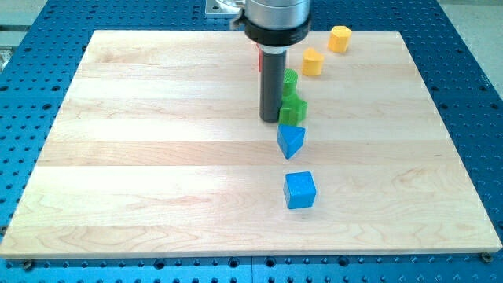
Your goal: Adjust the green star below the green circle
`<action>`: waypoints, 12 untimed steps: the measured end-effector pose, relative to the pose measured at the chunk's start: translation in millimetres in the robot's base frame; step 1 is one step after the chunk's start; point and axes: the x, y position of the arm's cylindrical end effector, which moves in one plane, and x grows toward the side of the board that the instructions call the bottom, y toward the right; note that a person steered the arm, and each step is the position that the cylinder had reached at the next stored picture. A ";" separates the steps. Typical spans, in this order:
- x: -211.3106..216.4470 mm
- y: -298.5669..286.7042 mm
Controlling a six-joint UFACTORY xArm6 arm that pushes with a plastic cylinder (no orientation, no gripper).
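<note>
The green star (294, 111) lies near the board's upper middle, directly below the green circle (290, 79), the two touching or nearly so. My tip (271, 119) stands just to the left of the green star, against or very near its left side. The rod hides part of both green blocks' left edges.
A blue triangular block (290, 140) sits right below the green star. A blue cube (299, 189) lies farther down. Two yellow blocks (313, 61) (339, 38) are at the upper right. A red block (260, 59) peeks out behind the rod. The wooden board (157, 157) sits on a blue perforated table.
</note>
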 end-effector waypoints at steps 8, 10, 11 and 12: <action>-4.8 102.5; 4.8 40.3; 2.1 58.6; 0.6 147.3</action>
